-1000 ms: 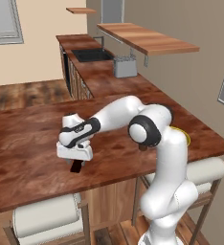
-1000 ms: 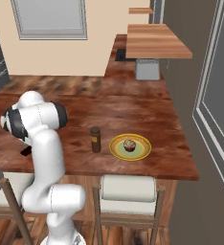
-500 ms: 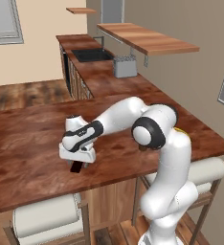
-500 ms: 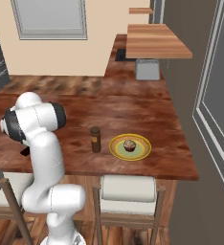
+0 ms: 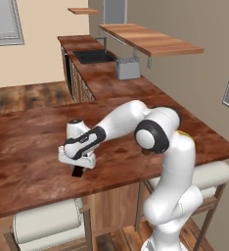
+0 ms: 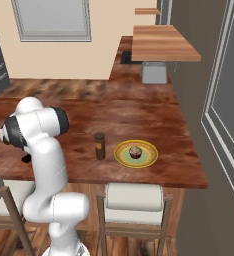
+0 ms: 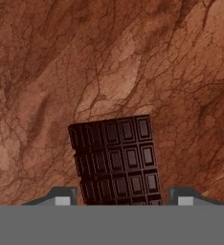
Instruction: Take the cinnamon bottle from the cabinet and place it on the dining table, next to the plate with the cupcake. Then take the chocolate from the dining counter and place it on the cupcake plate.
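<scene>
Directly beneath the gripper (image 7: 121,200) lay the chocolate (image 7: 116,160), flat on the reddish wood of the dining counter (image 7: 147,57). Seen from the hand, the bar sat between the two fingertips (image 7: 62,200), one tip on each side of it and each with a little wood showing between itself and the bar's edge. Its long axis ran away from the hand and leaned slightly off straight, so the jaws straddled the narrow width rather than the length. The jaws stood apart and had no grip on the bar as far as the hand view showed; whether they were mid-closing could not be told from the pictures.

From the left base view the hand (image 5: 78,156) hung low over the counter (image 5: 28,147) near its front edge, with the dark end of the chocolate (image 5: 77,171) poking out just under it. From the right base view the cinnamon bottle (image 6: 99,146) stood upright just beside the yellow plate (image 6: 123,156), and the cupcake (image 6: 134,151) sat in the plate's middle.

My reading is that the bottle part was done and the chocolate pick was under way. Closing across the bar's short side looked workable, though the slight skew could turn the thin bar as the tips met it. The plate lay well apart from the hand, off to the arm's right.
</scene>
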Robot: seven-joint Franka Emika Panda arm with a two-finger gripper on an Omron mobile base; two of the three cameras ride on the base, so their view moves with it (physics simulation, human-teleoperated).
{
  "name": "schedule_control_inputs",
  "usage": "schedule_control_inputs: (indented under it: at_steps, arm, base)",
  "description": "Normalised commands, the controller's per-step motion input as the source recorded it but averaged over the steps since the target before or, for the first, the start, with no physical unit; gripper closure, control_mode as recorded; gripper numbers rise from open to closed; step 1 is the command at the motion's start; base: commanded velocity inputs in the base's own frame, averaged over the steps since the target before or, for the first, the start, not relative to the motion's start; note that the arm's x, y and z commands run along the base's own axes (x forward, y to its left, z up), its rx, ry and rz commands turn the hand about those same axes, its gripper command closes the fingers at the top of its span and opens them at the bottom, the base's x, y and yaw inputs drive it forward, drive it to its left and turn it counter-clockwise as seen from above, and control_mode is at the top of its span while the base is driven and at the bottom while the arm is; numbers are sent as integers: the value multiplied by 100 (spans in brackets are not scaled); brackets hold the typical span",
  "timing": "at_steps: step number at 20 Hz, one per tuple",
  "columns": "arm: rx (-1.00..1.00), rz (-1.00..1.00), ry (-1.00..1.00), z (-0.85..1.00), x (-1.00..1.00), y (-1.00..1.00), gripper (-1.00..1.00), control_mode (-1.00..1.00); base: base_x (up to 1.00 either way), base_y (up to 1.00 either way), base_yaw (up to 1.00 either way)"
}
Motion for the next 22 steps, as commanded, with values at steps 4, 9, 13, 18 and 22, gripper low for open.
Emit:
schedule_control_inputs:
  at_steps: [4, 9, 13, 18, 22]
  arm:
    - [2, 0, 0, -51, 0, -17, 100, -100]
    - [1, 0, 7, -42, 0, -16, 100, -100]
    - [0, 0, 9, -18, -2, -4, 100, -100]
    - [0, 0, 0, 42, -27, -21, 100, -100]
    - [-2, -1, -3, 91, -56, -52, 100, -100]
  base:
    - [0, 0, 0]
    - [0, 0, 0]
    - [0, 0, 0]
    - [0, 0, 0]
    - [0, 0, 0]
